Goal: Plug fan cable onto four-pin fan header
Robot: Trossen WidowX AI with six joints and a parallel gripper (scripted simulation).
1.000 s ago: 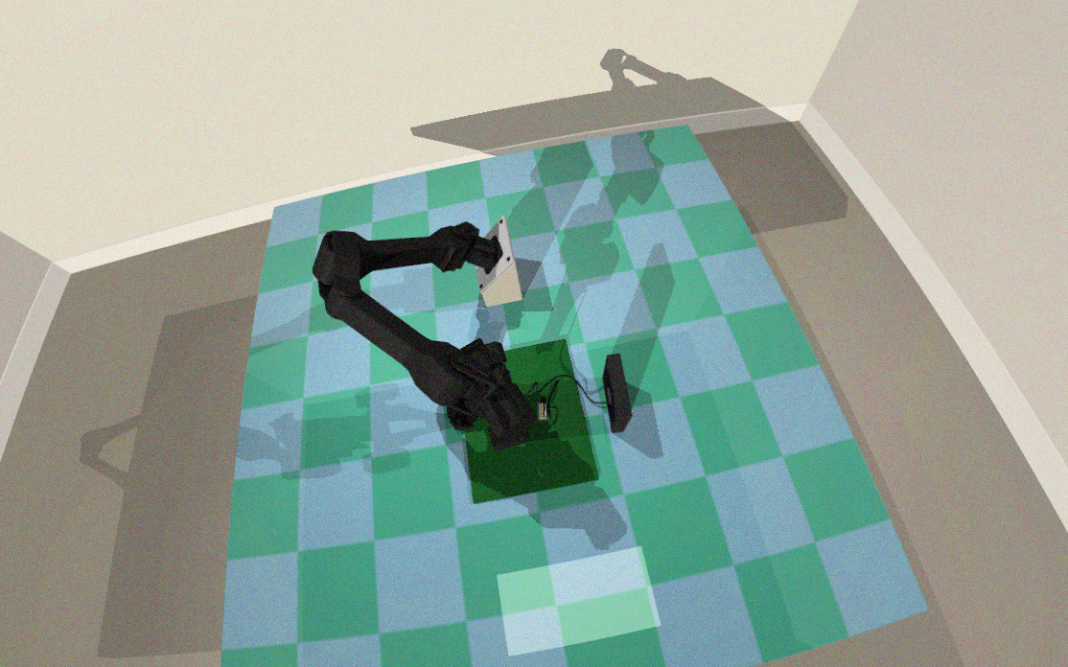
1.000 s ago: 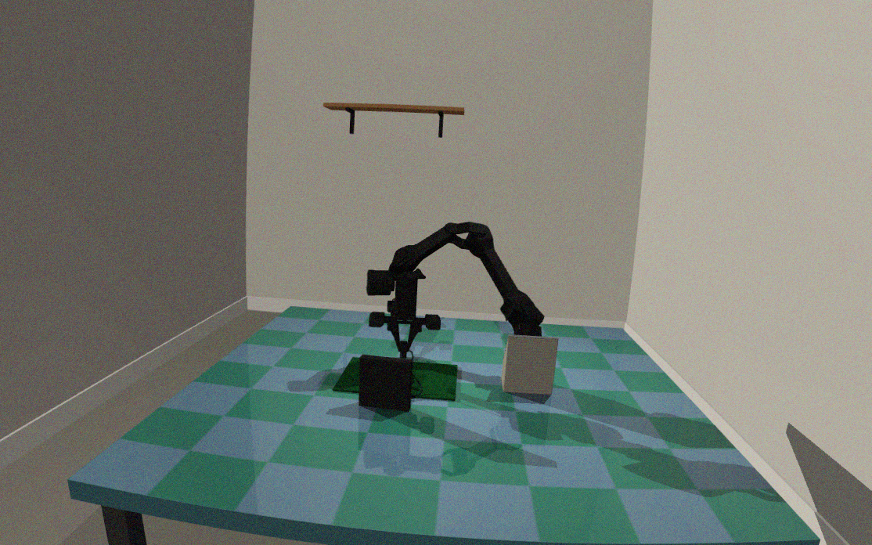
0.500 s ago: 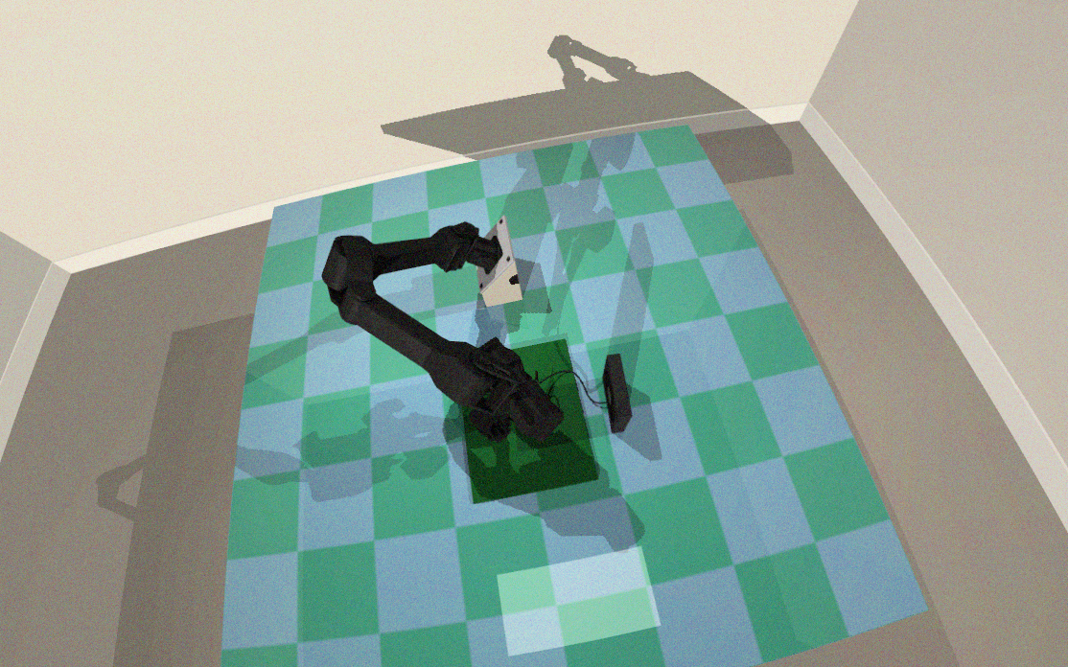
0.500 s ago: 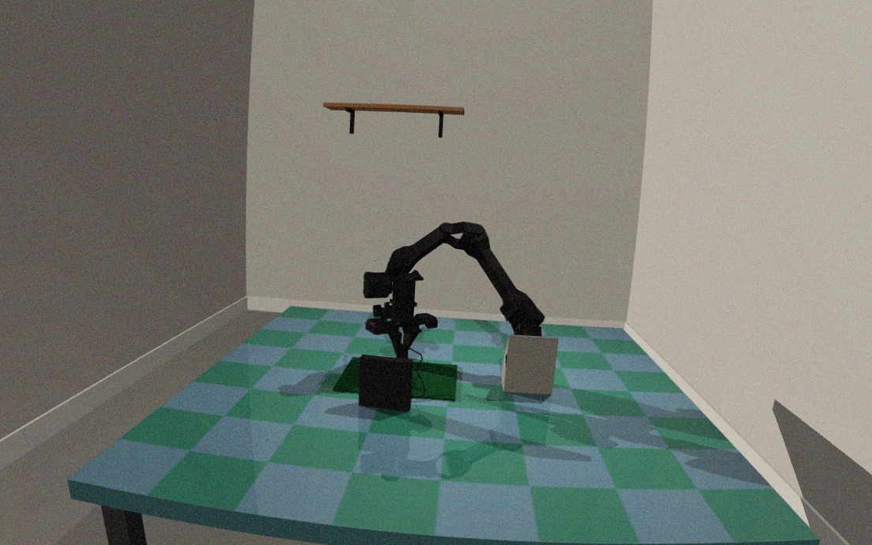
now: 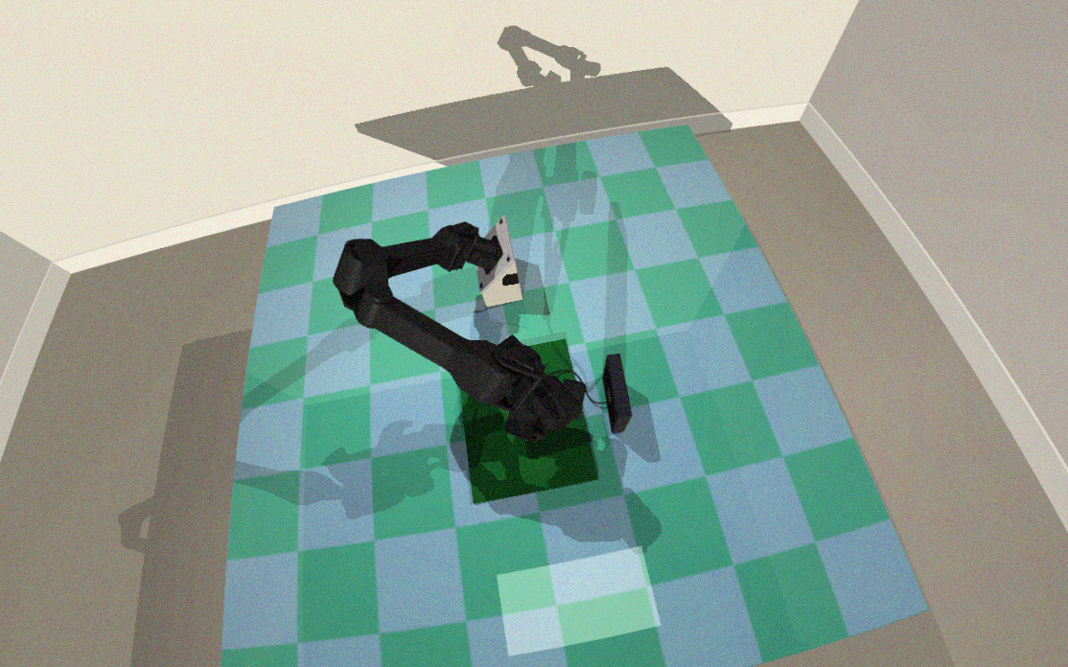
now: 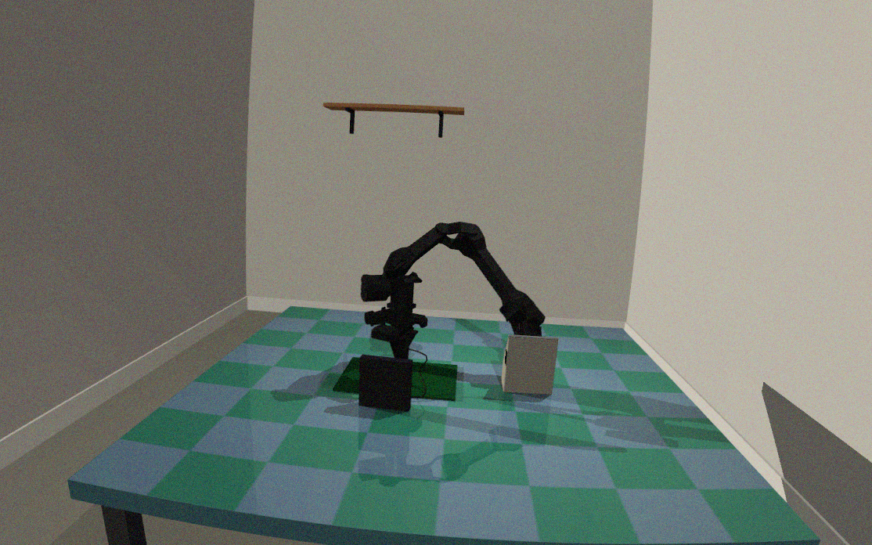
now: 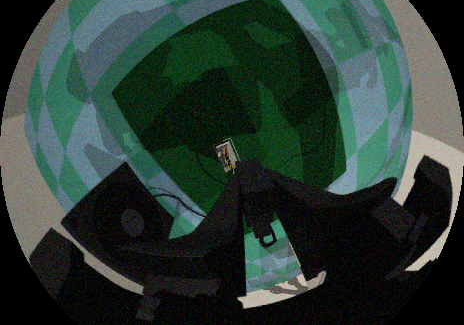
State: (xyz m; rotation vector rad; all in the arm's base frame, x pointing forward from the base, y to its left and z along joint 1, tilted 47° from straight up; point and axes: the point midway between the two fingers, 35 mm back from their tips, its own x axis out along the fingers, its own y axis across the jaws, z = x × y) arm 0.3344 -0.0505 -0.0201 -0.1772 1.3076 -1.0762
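Note:
The green board [image 5: 554, 355] [image 6: 442, 380] [image 7: 200, 52] lies flat on the table. The small pale fan header [image 7: 227, 156] with gold pins stands on it, just beyond and left of my fingertips in the wrist view; the arm hides it in the top view. My gripper [image 6: 400, 355] [image 7: 250, 176] points down over the board, shut on the dark cable plug, which is hard to tell from the black fingers. The plug appears beside the header, not over it; its exact height is unclear. The black fan [image 5: 616, 393] [image 6: 385, 383] [image 7: 112, 202] stands upright beside the board, its thin black cable [image 7: 176, 197] running towards my fingers.
The arm's pale base block [image 5: 501, 289] [image 6: 529, 366] stands beyond the board. The fan stands close to the board's edge, near my gripper. A wooden shelf [image 6: 395, 107] hangs high on the far wall.

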